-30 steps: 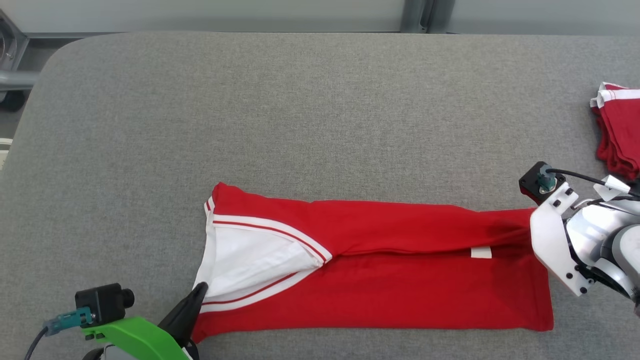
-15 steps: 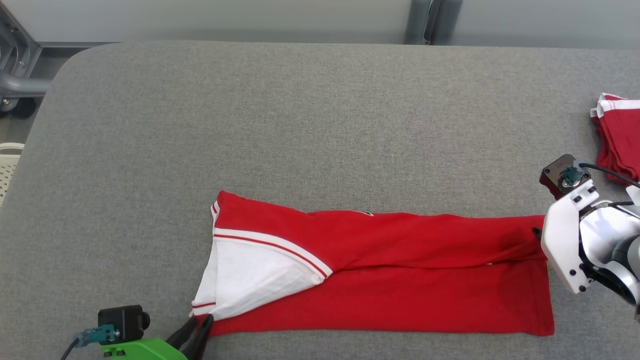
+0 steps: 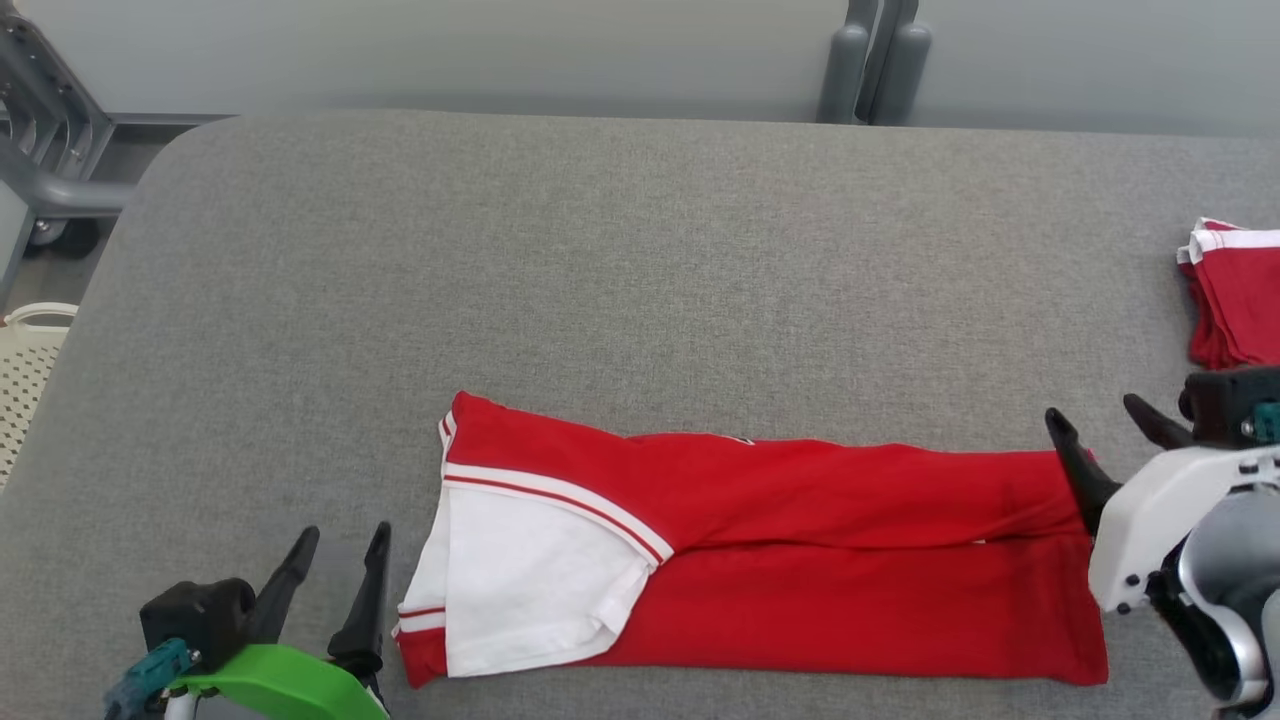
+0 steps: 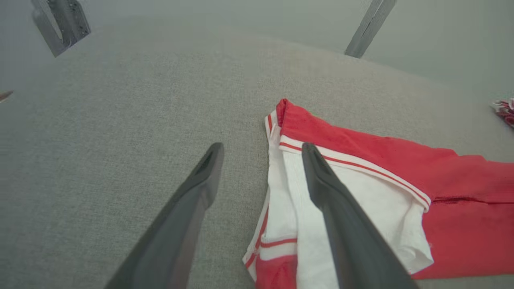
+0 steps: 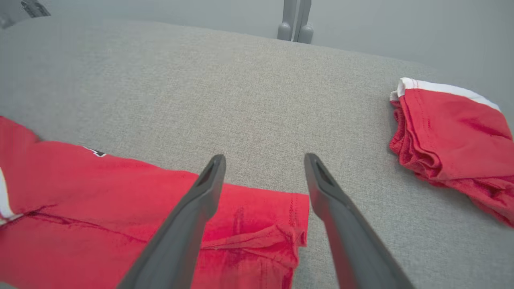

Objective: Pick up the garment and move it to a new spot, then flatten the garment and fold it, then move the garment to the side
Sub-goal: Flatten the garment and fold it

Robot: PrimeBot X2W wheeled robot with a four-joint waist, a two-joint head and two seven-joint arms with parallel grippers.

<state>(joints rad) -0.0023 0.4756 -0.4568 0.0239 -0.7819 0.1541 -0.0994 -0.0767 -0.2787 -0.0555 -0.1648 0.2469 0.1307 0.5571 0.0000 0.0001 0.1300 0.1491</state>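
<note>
The garment (image 3: 800, 560) is a red shirt with white sleeve and striped trim, lying folded into a long band across the near part of the grey table (image 3: 600, 280). My left gripper (image 3: 345, 545) stands open just left of the garment's white sleeve end (image 4: 341, 200), nothing between its fingers (image 4: 192, 200). At the opposite end my right gripper (image 3: 1095, 420) is open beside the red hem (image 5: 261, 224), one finger (image 5: 200, 200) over the cloth, the other over bare table.
A second folded red garment (image 3: 1235, 295) lies at the table's right edge (image 5: 453, 132). A grey metal frame (image 3: 50, 160) and a white perforated basket (image 3: 25, 370) stand off the table's left side. A grey post (image 3: 875, 60) rises behind the table.
Both grippers opened and let go of the garment's ends, then drew back a little. The upper layer dropped flat, covering the white tag. The camera tilted, shifting the scene down.
</note>
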